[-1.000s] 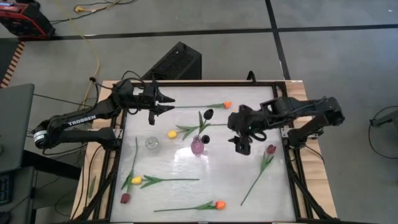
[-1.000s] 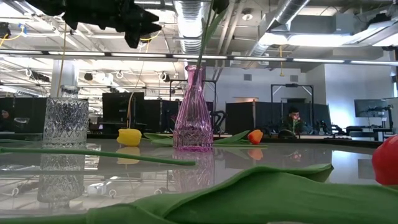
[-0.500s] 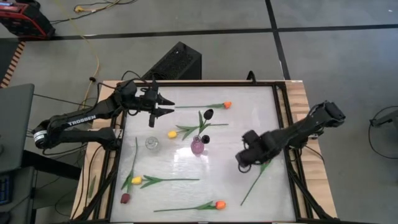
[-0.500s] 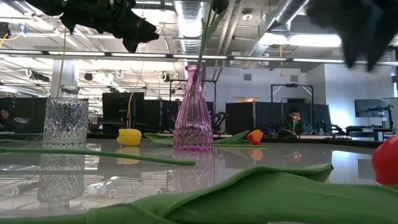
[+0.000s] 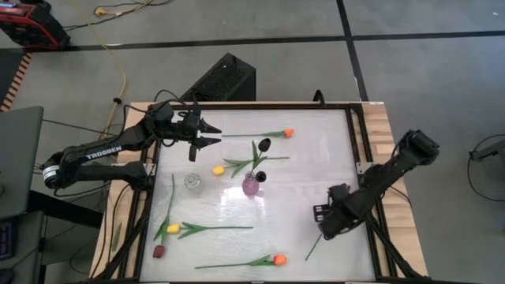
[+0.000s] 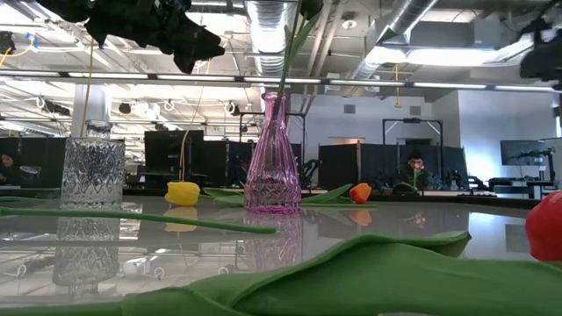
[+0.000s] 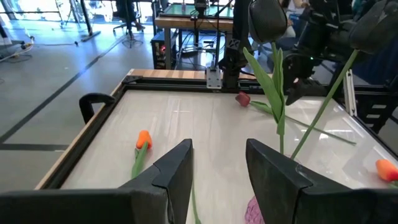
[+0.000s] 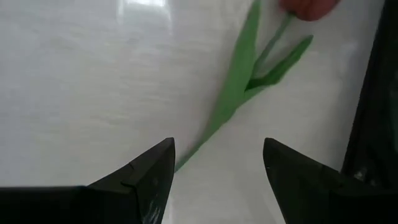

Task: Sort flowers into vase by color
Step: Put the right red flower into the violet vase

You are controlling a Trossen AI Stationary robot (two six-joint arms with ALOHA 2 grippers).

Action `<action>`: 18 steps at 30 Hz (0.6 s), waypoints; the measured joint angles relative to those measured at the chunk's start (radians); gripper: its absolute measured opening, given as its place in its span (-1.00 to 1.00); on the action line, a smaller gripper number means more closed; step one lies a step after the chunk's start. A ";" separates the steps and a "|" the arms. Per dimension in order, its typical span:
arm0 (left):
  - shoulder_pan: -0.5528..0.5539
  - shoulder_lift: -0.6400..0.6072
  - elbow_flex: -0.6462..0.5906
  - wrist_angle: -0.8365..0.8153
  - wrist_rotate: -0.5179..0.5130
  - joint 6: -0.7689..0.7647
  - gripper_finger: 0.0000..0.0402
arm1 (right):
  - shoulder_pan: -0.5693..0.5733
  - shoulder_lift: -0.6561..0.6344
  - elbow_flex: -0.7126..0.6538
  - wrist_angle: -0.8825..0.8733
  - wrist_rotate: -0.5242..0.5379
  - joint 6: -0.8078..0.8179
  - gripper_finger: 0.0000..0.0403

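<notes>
The pink vase (image 5: 250, 186) stands mid-table with two dark maroon tulips (image 5: 263, 145) in it, and a clear glass vase (image 5: 192, 181) stands to its left. Loose tulips lie flat on the table: orange (image 5: 288, 132), yellow (image 5: 218, 170), yellow (image 5: 173, 229), maroon (image 5: 158, 251) and orange (image 5: 278, 259). My right gripper (image 8: 217, 149) is open, low over the green stem (image 8: 214, 127) of a maroon tulip (image 8: 305, 7) near the table's right edge, with a finger on either side. My left gripper (image 5: 207, 134) hangs open above the far-left part of the table.
A black metal frame (image 5: 361, 170) rims the white table top. In the low view the pink vase (image 6: 274, 158) and the clear vase (image 6: 92, 171) stand upright, with a big green leaf (image 6: 351, 272) close to the camera. A black box (image 5: 223, 77) sits beyond the far edge.
My right gripper has swung from the table's middle, beside the pink vase, toward the near-right corner and has come down over the maroon tulip's stem. The tulips and vases lie as before.
</notes>
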 joint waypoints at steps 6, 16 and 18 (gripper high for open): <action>0.000 0.000 0.000 0.001 0.000 -0.009 -0.32 | 0.034 0.001 -0.113 0.189 0.038 0.043 0.34; 0.000 0.000 0.000 0.000 0.000 -0.045 -0.32 | 0.013 0.001 -0.220 0.277 0.051 0.043 0.34; 0.000 0.000 0.000 0.000 -0.001 -0.044 -0.32 | 0.014 0.001 -0.220 0.271 0.051 0.042 0.32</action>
